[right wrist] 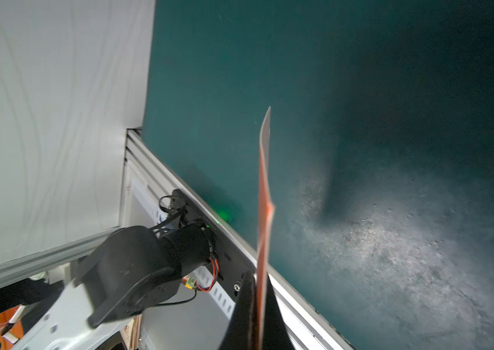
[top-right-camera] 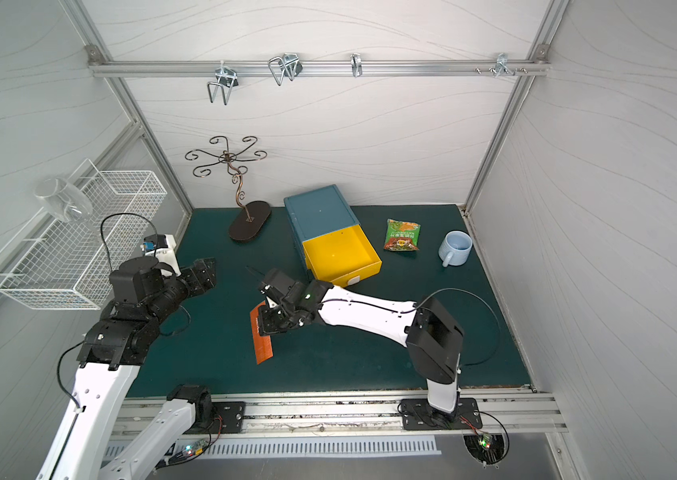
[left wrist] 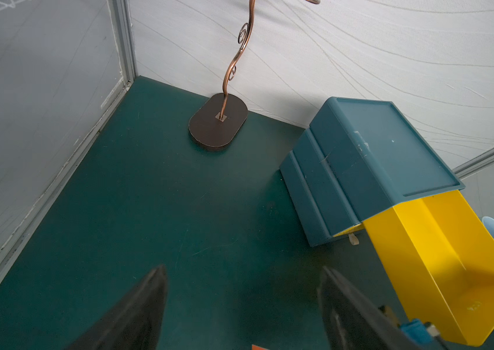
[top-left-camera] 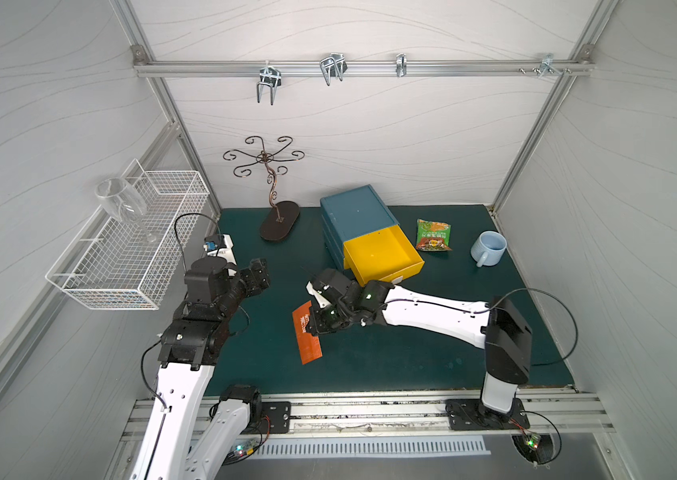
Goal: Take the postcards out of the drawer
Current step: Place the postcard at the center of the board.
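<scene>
The postcard (top-left-camera: 307,336) is orange, the drawer (top-left-camera: 382,254) yellow, its cabinet (top-left-camera: 355,212) blue, the mat (top-left-camera: 391,357) green.

The left arm (top-left-camera: 181,390) rises from the front rail, folds at the elbow and points its wrist toward the back wall. The left gripper (top-left-camera: 257,275) hangs above the tabletop (top-left-camera: 391,365), jaws spread wide with nothing between them. The right arm (top-left-camera: 432,312) stretches low from its base leftward to mid-tabletop. There the right gripper (top-left-camera: 315,328) is clamped on an orange postcard (top-left-camera: 307,340), which juts out past its fingertips.
</scene>
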